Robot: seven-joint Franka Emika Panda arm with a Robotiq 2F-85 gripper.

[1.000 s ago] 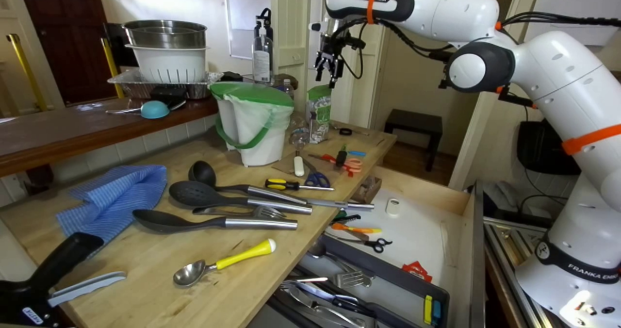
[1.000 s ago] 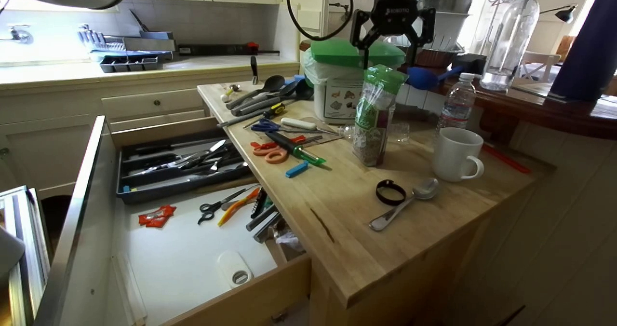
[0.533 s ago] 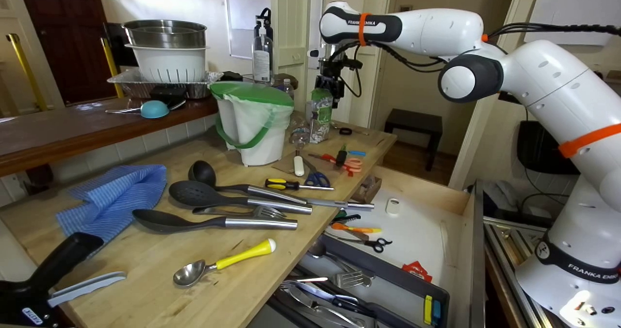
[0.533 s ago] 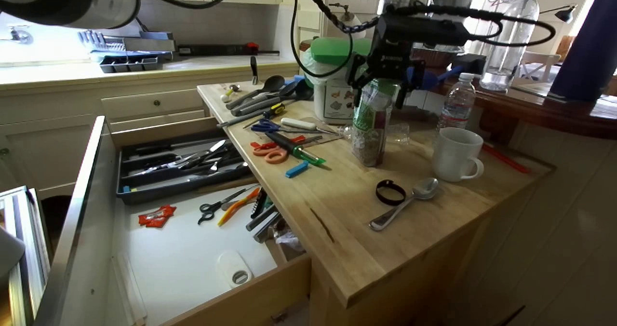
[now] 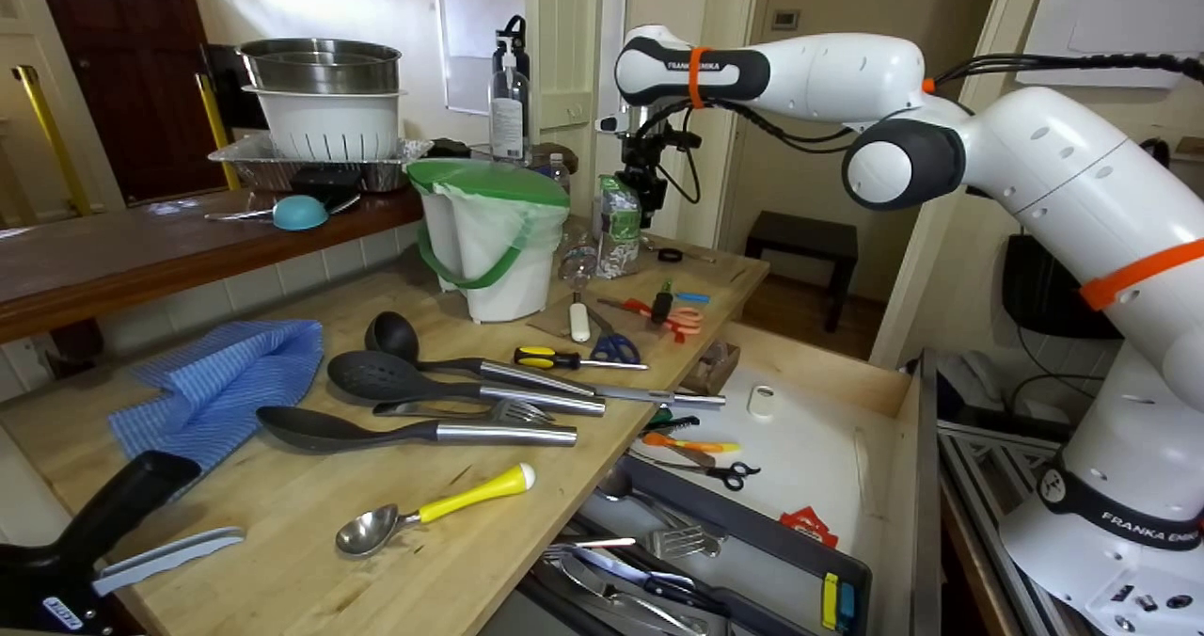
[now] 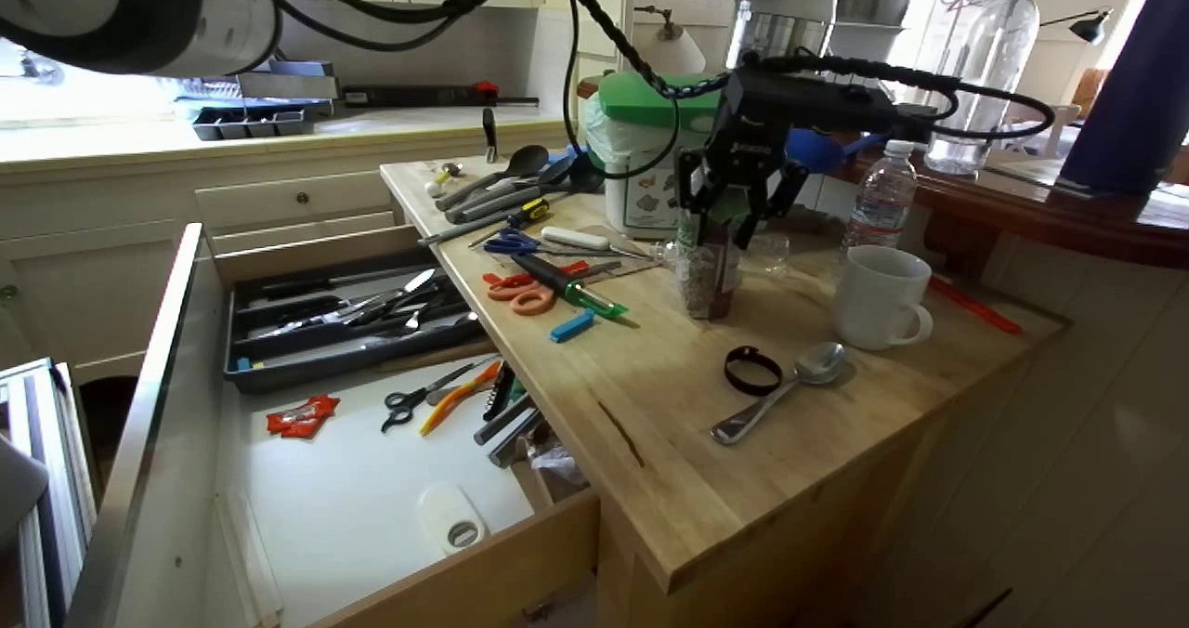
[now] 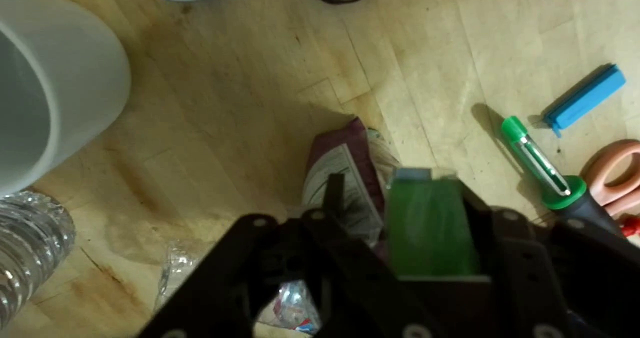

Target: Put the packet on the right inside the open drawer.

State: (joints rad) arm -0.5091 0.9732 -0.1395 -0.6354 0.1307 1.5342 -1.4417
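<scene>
In an exterior view, the open drawer (image 6: 344, 507) lies low and left of the jaws, and a bin (image 6: 646, 177) stands behind them. The packet (image 6: 703, 280) stands on the tabletop (image 6: 687, 377), its green upper part between the jaws, which are parted around it; contact I cannot tell. Right of them stands a mug (image 6: 873, 298).

A kitchen — white cupboards (image 6: 102, 284), a ladle (image 5: 392, 337), cutlery tray (image 6: 307, 362) in the open drawer (image 6: 502, 572).

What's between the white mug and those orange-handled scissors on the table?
The packet stands between them, the gripper open around its green top; nearer the scissors lies a black-and-green tool. The wrist view shows both.
</scene>
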